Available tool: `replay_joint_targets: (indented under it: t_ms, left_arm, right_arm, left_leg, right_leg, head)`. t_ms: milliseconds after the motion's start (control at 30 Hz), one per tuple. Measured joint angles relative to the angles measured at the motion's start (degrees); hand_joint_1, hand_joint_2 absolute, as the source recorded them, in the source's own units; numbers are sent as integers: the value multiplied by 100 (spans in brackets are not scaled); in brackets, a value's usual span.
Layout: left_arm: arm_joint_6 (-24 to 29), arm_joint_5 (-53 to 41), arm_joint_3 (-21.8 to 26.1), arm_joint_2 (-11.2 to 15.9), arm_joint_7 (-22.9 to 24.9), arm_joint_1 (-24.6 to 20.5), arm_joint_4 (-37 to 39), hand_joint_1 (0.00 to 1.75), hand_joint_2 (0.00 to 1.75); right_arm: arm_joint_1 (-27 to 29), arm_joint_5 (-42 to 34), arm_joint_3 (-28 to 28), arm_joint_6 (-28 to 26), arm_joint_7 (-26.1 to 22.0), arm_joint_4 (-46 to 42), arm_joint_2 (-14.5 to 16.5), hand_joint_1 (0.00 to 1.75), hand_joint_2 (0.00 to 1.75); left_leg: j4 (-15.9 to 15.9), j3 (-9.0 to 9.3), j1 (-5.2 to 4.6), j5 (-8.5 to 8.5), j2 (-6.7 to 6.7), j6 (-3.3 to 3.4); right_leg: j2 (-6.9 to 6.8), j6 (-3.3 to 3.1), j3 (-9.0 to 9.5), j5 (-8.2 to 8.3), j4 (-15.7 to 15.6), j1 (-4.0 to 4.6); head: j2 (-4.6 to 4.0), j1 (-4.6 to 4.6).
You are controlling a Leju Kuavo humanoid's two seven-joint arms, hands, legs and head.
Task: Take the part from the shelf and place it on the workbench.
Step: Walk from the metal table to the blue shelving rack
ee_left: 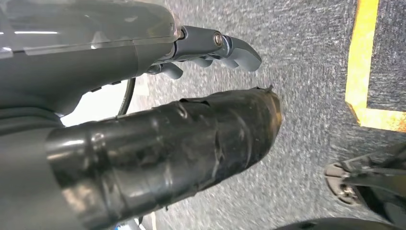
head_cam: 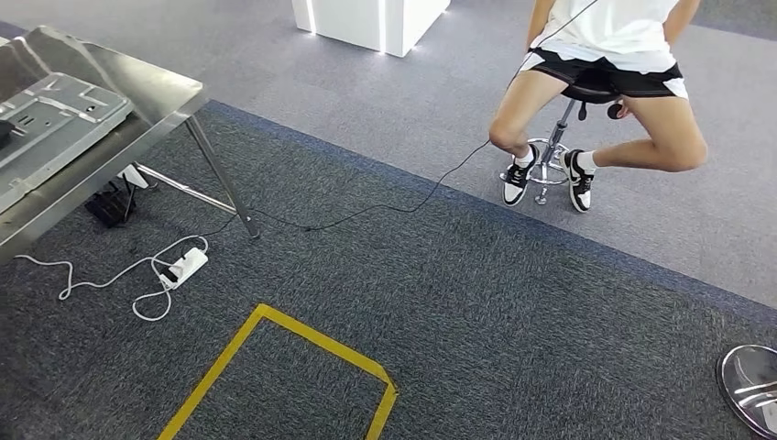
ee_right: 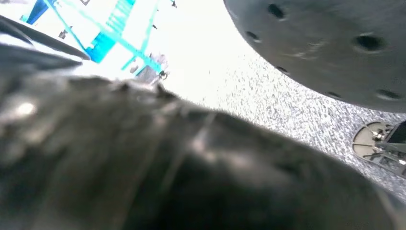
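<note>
A steel workbench (head_cam: 151, 87) stands at the far left in the head view. A grey stamped sheet-metal part (head_cam: 50, 119) lies flat on it. In the left wrist view my left hand (ee_left: 191, 96) hangs over the grey carpet, its black-taped thumb and grey fingers (ee_left: 225, 45) stretched out and apart with nothing between them. In the right wrist view my right hand (ee_right: 167, 163) is a dark blur close to the lens, and its fingers are hidden.
A person (head_cam: 605, 55) sits on a stool (head_cam: 550, 165) at the back right. A black cable (head_cam: 385, 207) crosses the carpet. A white power strip (head_cam: 183, 268) lies by the bench leg. Yellow tape (head_cam: 293, 335) marks the floor. A chrome disc (head_cam: 753, 385) lies lower right.
</note>
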Motion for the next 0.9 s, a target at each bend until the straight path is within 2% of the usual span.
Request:
replay_joint_targets:
  t_ms: [67,133,200,267,400,433,500,533,567,633,667,700,800,833,900]
  left_arm:
    - [99,-67,-35,6,-50,7,-8,0,0]
    - [216,-136,-86,15,-121,-2,-18,0,0]
    - [308,-196,-152,20,-201,-23,-34,0,0]
    - [283,-207,-191,16,-241,-32,-50,0,0]
    - [191,-176,-200,13,-236,-34,-54,0,0]
    - [135,-156,-200,12,-222,-33,-54,0,0]
    - [-127,-64,-200,10,-94,-31,-53,0,0]
    - [-253,-21,-200,6,-23,-34,-53,0,0]
    - [-346,14,-199,-1,40,-39,-53,0,0]
    - [-385,32,-198,-15,76,-51,-54,0,0]
    - [-394,39,-197,-20,88,-55,-54,0,0]
    - [-398,42,-197,-21,95,-58,-54,0,0]
    - [-408,44,-197,-22,109,-82,-54,0,0]
    - [-411,44,-197,-22,118,-87,-54,0,0]
    - [-418,44,-197,-26,139,-87,-54,0,0]
  right_arm:
    - [0,-8,-9,-24,-1,1,2,0,0]
    - [-11,-21,-32,-47,-5,0,5,0,0]
    - [-6,-34,-64,-57,-10,1,7,0,0]
    - [12,-39,-85,-55,-16,2,4,0,0]
    - [18,-36,-92,-52,-20,3,0,0,0]
    - [17,-29,-93,-49,-21,3,-2,0,0]
    - [10,-4,-94,-42,-24,3,-4,0,0]
    - [9,8,-95,-39,-25,3,-5,0,0]
    - [8,15,-97,-38,-26,3,-10,0,0]
    - [0,17,-99,-38,-26,3,-21,0,0]
    - [-9,18,-101,-34,-26,3,-25,0,0]
    - [-16,18,-101,-27,-27,3,-26,0,0]
    - [-9,19,-102,-8,-28,3,-28,0,0]
    - [-7,19,-102,-8,-30,3,-28,0,0]
    - [-15,22,-103,-8,-33,3,-31,0,0]
  left_leg:
    - [-768,349,-12,392,-158,73]
    - [-1247,542,-31,529,-298,120]
    - [-1337,560,-44,531,-267,145]
    - [-1415,595,-24,590,-173,187]
    - [-1477,625,-4,632,-112,212]
    - [-1485,626,-5,639,-98,226]
    - [-1491,610,-14,647,51,251]
    - [-1485,603,-15,644,145,256]
    - [-1470,598,-13,630,238,242]
    - [-1416,602,-11,577,329,182]
    - [-1386,598,-18,546,364,144]
    - [-1363,597,-31,520,398,111]
    - [-1342,629,-20,481,464,32]
    - [-1284,617,-4,423,406,6]
    - [-853,424,16,133,198,-27]
  right_leg:
    - [107,11,8,4,14,12]
    - [196,53,-24,23,28,8]
    - [277,123,-64,57,18,-11]
    - [236,170,-80,47,45,-18]
    - [120,183,-98,-1,108,-14]
    - [60,189,-137,-66,184,-10]
    - [-97,254,-484,-425,930,-50]
    - [-165,293,-595,-523,1197,-83]
    - [-214,331,-607,-510,1274,-120]
    - [-377,351,-201,-178,540,-134]
    - [-440,332,-53,-86,250,-126]
    - [-480,304,24,-57,89,-112]
    - [-376,181,16,-54,39,-83]
    - [-339,142,19,-40,21,-86]
    - [-268,73,17,-10,-10,-96]
  head:
    - [0,2]
    - [0,3]
    - [0,3]
    - [0,1]
    - [0,3]
    - [0,5]
    - [0,9]
    - [0,7]
    - [0,7]
    - [0,8]
    - [0,6]
    - [0,4]
    - [0,1]
    - [0,1]
    - [0,0]
